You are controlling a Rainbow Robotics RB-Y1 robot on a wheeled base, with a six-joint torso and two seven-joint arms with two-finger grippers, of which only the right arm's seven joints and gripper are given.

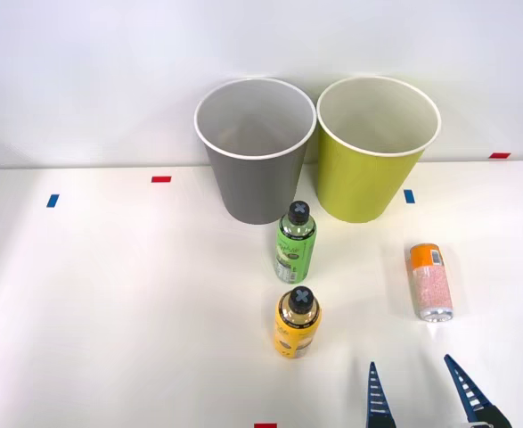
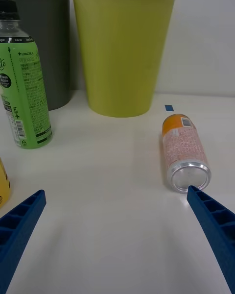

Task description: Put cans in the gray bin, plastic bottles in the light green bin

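Note:
An orange-topped can [image 1: 430, 281] with a pale patterned body lies on its side on the white table, right of centre, its silver end [image 2: 189, 175] toward me. The green-labelled plastic bottle [image 1: 295, 242] stands upright in front of the gray bin [image 1: 254, 152]. Closer to me stands the shorter yellow bottle [image 1: 297, 323]. The light green bin [image 1: 372, 152] stands right of the gray one, both upright and open-topped. My right gripper [image 1: 419, 390] is open near the table's front edge, just short of the can. In the wrist view the open gripper [image 2: 115, 210] has one fingertip [image 2: 196, 196] beside the can's end.
Small red [image 1: 160, 179] and blue [image 1: 53, 201] tape marks dot the table [image 1: 110, 294]. A white wall rises behind the bins.

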